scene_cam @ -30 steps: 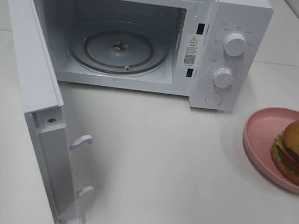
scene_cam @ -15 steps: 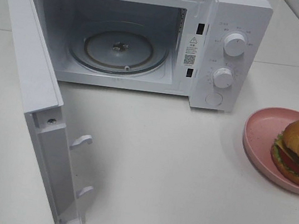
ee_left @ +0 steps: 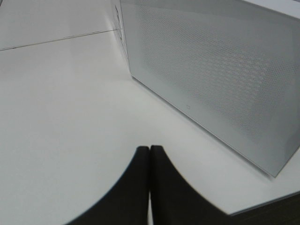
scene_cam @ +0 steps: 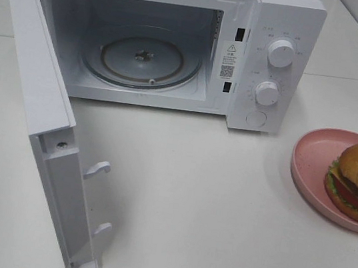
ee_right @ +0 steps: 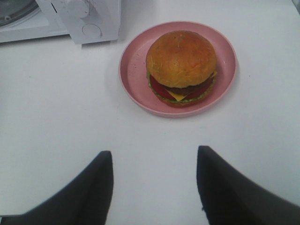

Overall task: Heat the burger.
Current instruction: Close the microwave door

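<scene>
Between frames we see nothing shifted; the round golden-bun burger (ee_right: 181, 65) sits on its pink speckled plate (ee_right: 133, 70), right gripper (ee_right: 154, 185) spread, left gripper (ee_left: 150, 180) clenched, pickup pending.

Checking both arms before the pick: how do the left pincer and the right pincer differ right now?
The left pincer has its fingers pressed together, shut; the right pincer stands open with a wide gap. The left pincer faces the microwave door; the right pincer faces the burger on its pink plate, apart from it. Both have dark fingers, hold nothing and sit above the white table.
</scene>
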Action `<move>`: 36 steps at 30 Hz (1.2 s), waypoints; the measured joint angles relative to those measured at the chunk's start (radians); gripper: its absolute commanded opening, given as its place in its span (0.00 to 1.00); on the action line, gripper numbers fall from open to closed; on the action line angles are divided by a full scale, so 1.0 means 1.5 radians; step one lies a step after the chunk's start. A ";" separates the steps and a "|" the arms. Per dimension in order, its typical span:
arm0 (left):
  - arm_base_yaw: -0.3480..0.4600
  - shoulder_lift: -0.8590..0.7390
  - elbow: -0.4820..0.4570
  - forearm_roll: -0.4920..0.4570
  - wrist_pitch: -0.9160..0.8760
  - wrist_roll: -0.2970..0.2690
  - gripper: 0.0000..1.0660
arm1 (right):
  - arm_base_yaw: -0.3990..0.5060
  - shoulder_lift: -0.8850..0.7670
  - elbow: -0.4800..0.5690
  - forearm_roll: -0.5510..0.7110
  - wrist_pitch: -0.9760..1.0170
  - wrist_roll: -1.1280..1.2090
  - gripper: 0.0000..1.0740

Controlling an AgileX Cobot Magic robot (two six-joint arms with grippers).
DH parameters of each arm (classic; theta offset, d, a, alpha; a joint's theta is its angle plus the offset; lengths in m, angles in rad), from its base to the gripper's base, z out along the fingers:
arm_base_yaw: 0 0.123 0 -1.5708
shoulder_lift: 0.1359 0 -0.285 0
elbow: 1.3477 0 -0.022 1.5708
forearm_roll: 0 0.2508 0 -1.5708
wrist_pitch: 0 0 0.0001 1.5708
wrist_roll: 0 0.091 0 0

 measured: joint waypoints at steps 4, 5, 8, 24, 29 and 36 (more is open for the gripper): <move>0.000 0.000 0.000 -0.001 0.000 0.000 0.00 | 0.000 -0.039 0.006 0.000 0.001 -0.006 0.49; 0.000 0.000 0.000 -0.001 0.000 0.000 0.00 | 0.000 -0.051 0.006 0.000 0.001 -0.009 0.49; 0.000 0.000 0.000 -0.002 0.000 0.001 0.00 | 0.000 -0.091 0.009 0.000 0.001 -0.014 0.49; 0.000 0.007 -0.024 -0.002 -0.091 0.005 0.00 | 0.000 -0.119 0.011 -0.001 0.001 -0.016 0.49; 0.000 0.061 -0.026 -0.002 -0.214 0.015 0.00 | 0.000 -0.119 0.011 -0.001 0.001 -0.016 0.49; 0.000 0.209 -0.023 -0.003 -0.300 0.022 0.00 | 0.000 -0.119 0.011 -0.001 0.001 -0.016 0.49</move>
